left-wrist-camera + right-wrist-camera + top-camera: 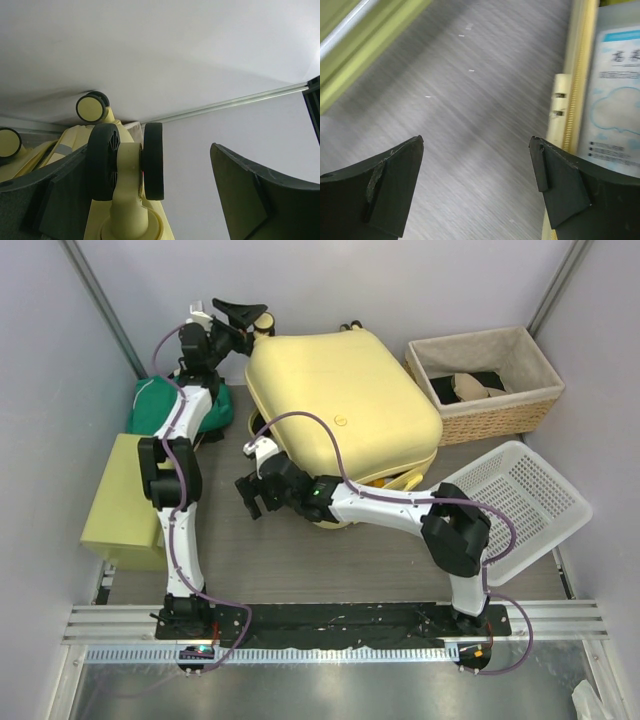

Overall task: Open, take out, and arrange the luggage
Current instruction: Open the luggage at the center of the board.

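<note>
The luggage (340,400), a big pale yellow hard-shell suitcase, lies flat in the middle of the table, its lid slightly ajar along the near edge. My left gripper (243,316) is at its far left corner, open. In the left wrist view a black twin wheel (152,160) on its yellow fork stands between the spread fingers (260,195), close to the left one. My right gripper (247,498) hovers open over bare tabletop at the suitcase's near left corner. The right wrist view shows the zipper edge (575,100) just beside the right finger and a pale blue packet (615,100) inside.
A wicker basket (490,380) with dark and beige items stands at the back right. A white plastic basket (520,500) lies tilted at the right. A yellow-green box (125,505) and a green bag (150,405) sit along the left wall.
</note>
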Controlling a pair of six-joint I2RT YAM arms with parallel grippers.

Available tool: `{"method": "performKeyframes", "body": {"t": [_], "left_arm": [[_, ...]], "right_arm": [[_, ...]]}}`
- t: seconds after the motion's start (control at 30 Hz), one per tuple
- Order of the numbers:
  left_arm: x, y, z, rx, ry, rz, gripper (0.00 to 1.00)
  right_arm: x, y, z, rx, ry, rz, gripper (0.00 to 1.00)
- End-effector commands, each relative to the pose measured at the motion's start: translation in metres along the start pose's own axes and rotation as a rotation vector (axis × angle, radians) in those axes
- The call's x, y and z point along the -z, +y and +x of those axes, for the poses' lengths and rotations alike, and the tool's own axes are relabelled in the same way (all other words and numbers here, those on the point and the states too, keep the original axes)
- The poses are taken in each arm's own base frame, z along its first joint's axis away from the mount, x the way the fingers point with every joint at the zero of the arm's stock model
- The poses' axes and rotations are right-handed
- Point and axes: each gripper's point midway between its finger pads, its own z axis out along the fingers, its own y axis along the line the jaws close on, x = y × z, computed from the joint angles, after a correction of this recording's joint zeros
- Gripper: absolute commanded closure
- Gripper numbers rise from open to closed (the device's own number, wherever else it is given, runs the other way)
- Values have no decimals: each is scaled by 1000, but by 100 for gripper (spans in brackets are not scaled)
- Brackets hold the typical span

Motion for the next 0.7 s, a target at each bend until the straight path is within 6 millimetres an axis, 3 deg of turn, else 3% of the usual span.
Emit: {"method": "performKeyframes", "body": {"t": [0.0,0.47,0.57,0.6,0.63,0.67], "left_arm": [[20,-126,7,-166,-33,341,7],[21,-108,10,-187,-9,297,3],[28,-96,7,-198,-16,253,2],[30,-78,3,-183,-30,209,0],[33,-71,0,-178,-38,187,0],[38,-72,-2,-184,-48,180,0]], "right_arm": [[34,-91,-42,12,-107,322,4],[83,-143,-89,147,-205,563,3],[101,-153,-105,185,-227,632,3],[107,-155,-109,193,-234,648,3],[113,-159,-113,197,-239,683,3],[117,-163,-116,218,-235,701,3]]}}
